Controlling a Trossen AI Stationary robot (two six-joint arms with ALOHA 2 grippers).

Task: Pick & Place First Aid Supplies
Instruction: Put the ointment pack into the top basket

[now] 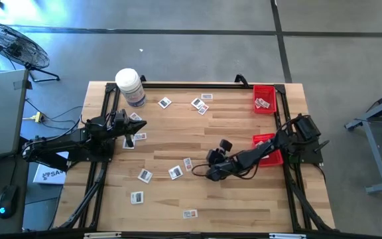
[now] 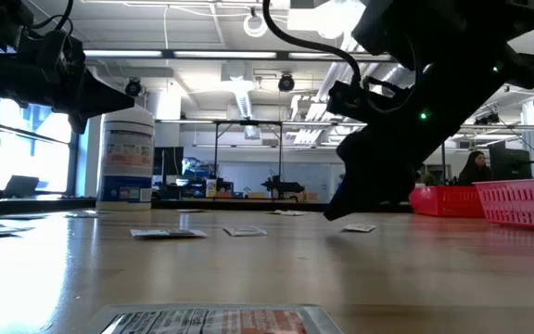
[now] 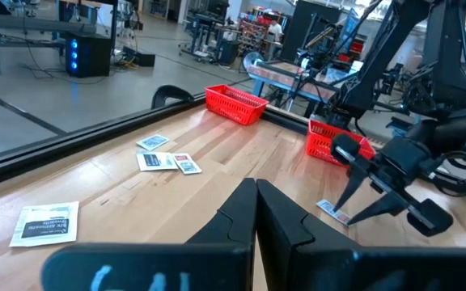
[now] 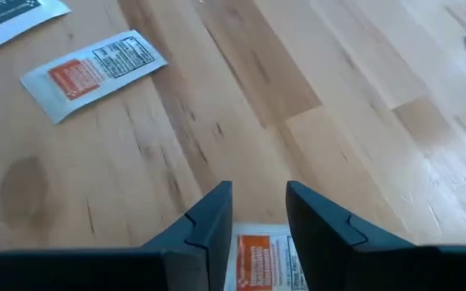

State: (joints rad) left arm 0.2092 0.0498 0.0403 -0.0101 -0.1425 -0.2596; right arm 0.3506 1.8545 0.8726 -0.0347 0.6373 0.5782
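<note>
- Here, a wooden table point(image 1: 244, 199) is seen from above, with two dark robot arms reaching in from its left and right sides.
- Small white packets point(image 1: 144, 175) with dark and reddish print lie scattered flat across the table, most in its middle and far parts, a few near the front edge.
- The right gripper point(image 1: 212, 164) is low over the table's middle, near a packet point(image 1: 188, 163) that lies just to its left in the overhead view.
- In the right wrist view, the right gripper's fingers point(image 4: 209, 226) stand a little apart, and a packet with orange print point(image 4: 261, 257) shows on the wood in the gap between them; whether they touch it cannot be told, and nothing looks lifted.
- Another packet point(image 4: 94, 71) lies flat on the wood farther ahead of that gripper.
- The left gripper point(image 1: 135, 126) hangs over the table's left side, its fingers pressed together and holding nothing; a few packets lie beneath and beside it.
- Two red baskets sit along the right side: the far basket point(image 1: 264, 89) at the corner holds a couple of packets, and the near basket point(image 1: 262, 139) is partly covered by the right arm.
- A white jar point(image 1: 130, 86) with a bluish label stands upright near the far left corner.
</note>
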